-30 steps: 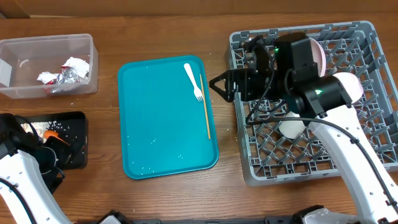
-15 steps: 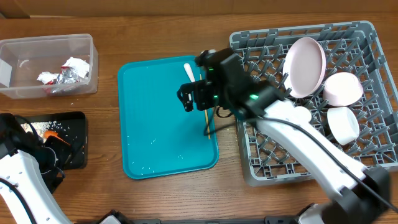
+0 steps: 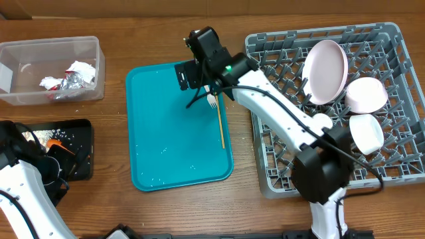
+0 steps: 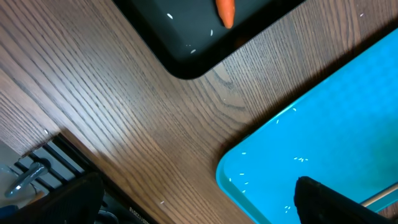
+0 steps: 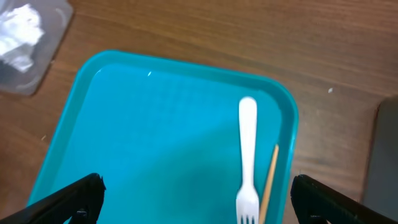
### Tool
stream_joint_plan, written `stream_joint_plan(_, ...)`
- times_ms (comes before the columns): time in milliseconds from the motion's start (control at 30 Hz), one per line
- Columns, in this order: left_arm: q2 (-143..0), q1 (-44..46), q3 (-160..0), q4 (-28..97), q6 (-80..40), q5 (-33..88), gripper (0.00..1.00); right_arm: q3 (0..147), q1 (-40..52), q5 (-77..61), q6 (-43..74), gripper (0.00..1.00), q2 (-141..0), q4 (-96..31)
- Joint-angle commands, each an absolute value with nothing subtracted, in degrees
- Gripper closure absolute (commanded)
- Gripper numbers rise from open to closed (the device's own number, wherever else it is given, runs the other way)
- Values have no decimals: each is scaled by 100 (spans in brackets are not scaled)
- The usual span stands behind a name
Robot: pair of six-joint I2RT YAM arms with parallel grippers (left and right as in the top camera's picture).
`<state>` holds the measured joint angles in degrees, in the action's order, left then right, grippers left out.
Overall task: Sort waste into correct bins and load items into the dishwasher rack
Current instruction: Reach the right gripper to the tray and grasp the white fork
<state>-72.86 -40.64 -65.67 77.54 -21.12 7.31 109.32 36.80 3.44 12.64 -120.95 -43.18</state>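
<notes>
A white fork (image 3: 211, 99) lies beside a thin yellow stick (image 3: 221, 123) on the teal tray (image 3: 166, 146). My right gripper (image 3: 202, 93) hangs open over the fork's tines; in the right wrist view the fork (image 5: 247, 155) and the stick (image 5: 268, 180) lie between its spread fingers (image 5: 68, 199). The grey rack (image 3: 279, 166) holds a plate (image 3: 325, 70), two bowls (image 3: 365, 93) and a cup (image 3: 322, 123). Napkins and a foil wrapper (image 3: 73, 76) sit in the clear tub (image 3: 50, 46). A carrot (image 4: 226, 11) lies in the black tray (image 4: 186, 37). My left gripper (image 4: 193, 211) stays open and empty beside it.
The teal tray (image 4: 323, 143) fills the table's middle, between the black tray (image 3: 80, 166) and the rack. The clear tub's corner with a napkin (image 5: 18, 37) shows beyond the teal tray (image 5: 155, 137) in the right wrist view. Bare wood lies between them.
My right arm has swung left from above the rack to above the fork on the teal tray, jaws still open. The left arm has not moved.
</notes>
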Motion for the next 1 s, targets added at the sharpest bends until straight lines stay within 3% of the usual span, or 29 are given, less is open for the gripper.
stream_joint_plan(0,-7188,-4091,-6692,7734,-2233,794,0,11072,3629,534,1041,0,-12586,-4178)
stream_joint_plan(500,-7188,-4091,-6692,7732,-2231,792,0,11069,3636,558,869,0,-13397,-3603)
stream_joint_plan(967,-7188,-4091,-6692,7732,-2231,792,0,11069,3636,644,869,9,-13745,-3564)
